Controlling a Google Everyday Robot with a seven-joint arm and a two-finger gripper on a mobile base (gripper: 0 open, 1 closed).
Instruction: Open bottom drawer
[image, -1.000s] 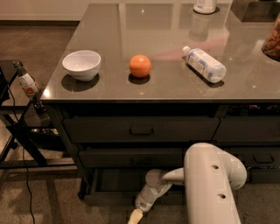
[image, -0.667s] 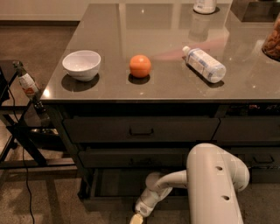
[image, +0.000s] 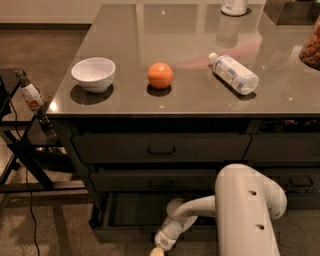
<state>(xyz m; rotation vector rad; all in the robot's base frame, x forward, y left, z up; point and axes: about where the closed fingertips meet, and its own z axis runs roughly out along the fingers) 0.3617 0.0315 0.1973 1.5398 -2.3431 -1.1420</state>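
Note:
The bottom drawer (image: 125, 233) is the lowest wide dark drawer under the counter. It stands pulled out, and its dark inside (image: 132, 210) shows. Its pull is hidden behind my arm. My white arm (image: 245, 210) reaches down and left in front of the drawer. My gripper (image: 156, 250) is at the drawer's front edge, at the very bottom of the view and mostly cut off.
Two taller dark drawers (image: 160, 148) sit above it, shut. On the counter (image: 200, 100) are a white bowl (image: 93, 73), an orange (image: 160, 75) and a lying plastic bottle (image: 234, 73). A black stand with a small bottle (image: 30, 95) is at the left.
My gripper has sunk slightly toward the bottom edge of the view and my forearm has shifted a little. The drawer stands out a little farther than before.

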